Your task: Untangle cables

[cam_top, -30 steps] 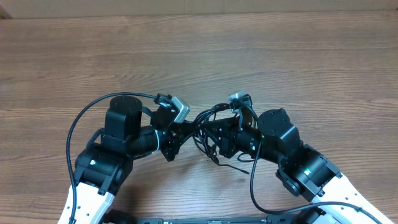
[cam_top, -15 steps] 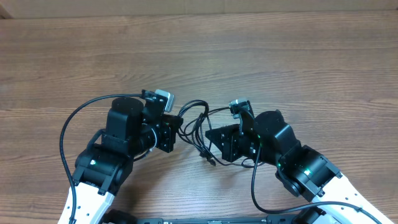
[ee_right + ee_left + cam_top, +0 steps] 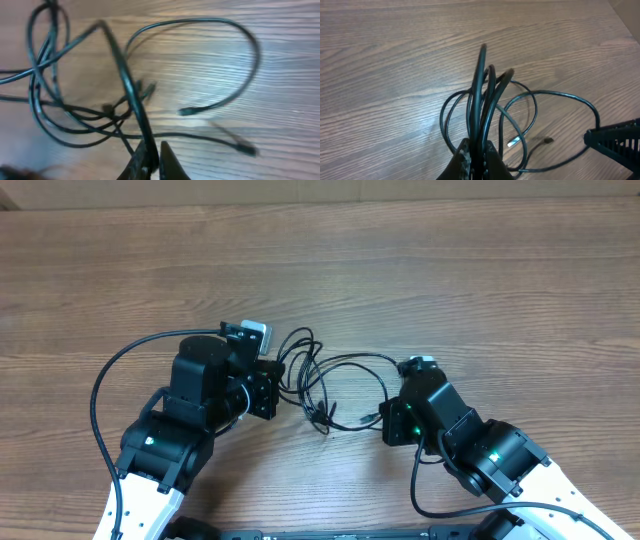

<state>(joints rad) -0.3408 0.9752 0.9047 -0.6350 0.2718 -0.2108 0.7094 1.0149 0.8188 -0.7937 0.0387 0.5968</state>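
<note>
Two grippers hold the cables (image 3: 481, 95): left gripper (image 3: 477, 161) clamped on several strands fanning ahead of its tips, right gripper (image 3: 155, 157) seemingly pinched on one (blurred); pulling apart risks cinching the loops between them, since the left grips a bunch.

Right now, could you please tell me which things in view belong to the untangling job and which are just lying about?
Part of the job:
- thin black cables, still tangled
- left gripper, jaws shut on the bundle
- right gripper, jaws shut on one strand

Not part of it:
- wooden table
- thick arm wiring, looping off the left arm
</note>
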